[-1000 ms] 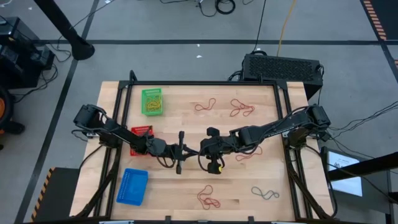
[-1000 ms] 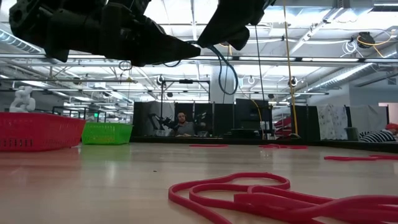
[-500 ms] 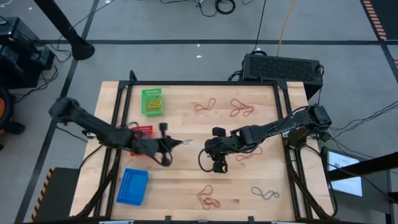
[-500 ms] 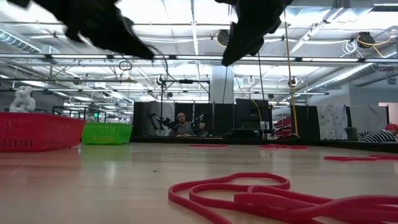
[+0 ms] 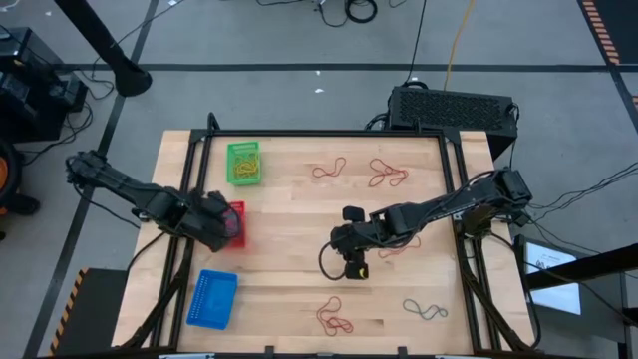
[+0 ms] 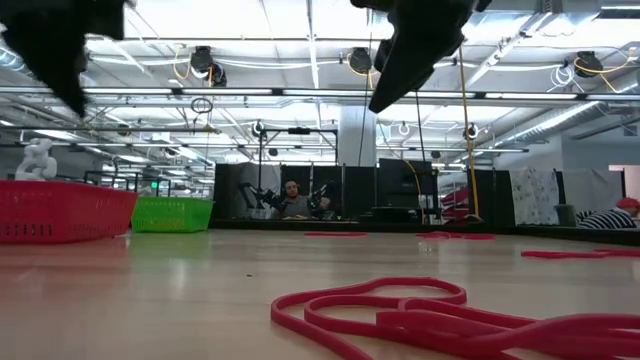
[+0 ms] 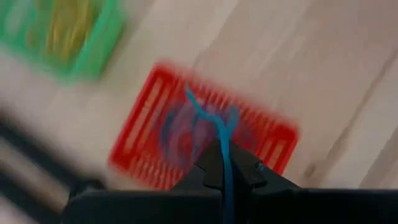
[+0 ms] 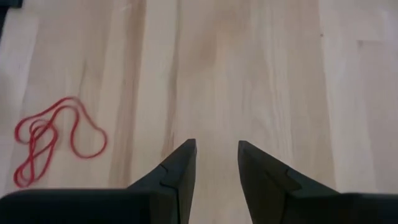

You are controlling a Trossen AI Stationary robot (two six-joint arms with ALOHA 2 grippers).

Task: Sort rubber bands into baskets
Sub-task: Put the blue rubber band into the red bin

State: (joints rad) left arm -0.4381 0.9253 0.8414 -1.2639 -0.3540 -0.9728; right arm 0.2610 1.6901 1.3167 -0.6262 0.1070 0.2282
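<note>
My left gripper [image 5: 227, 227] hangs over the red basket [image 5: 237, 209], shut on a blue rubber band [image 7: 214, 127]. In the left wrist view the band runs out past the fingertips [image 7: 225, 152] with the red basket [image 7: 140, 134] below it. The green basket [image 5: 243, 163] holds yellow bands, and the blue basket [image 5: 212, 297] stands near the front left. My right gripper [image 8: 216, 155] is open above bare wood at the table's middle [image 5: 337, 242]. Red rubber bands [image 5: 329, 170] [image 5: 389, 175] [image 5: 334, 319] lie flat on the table. My left gripper pinches a strand of the blue rubber band [image 7: 225, 168] between its two shut fingertips. The fingers slant steeply down. The band's free loop [image 7: 198, 111] sticks out beyond the tips, clear of the table and above the red basket.
Another red band [image 5: 399, 244] lies under my right arm and a darker one [image 5: 426, 310] at the front right. A black box [image 5: 454, 108] stands behind the table's far edge. Bare wood lies between the baskets and the table's middle.
The two grippers met at the table's middle a second ago. My left gripper has since drawn away toward the table's left edge and tipped downward, carrying the blue band to above the red basket. My right gripper has stayed near the middle.
</note>
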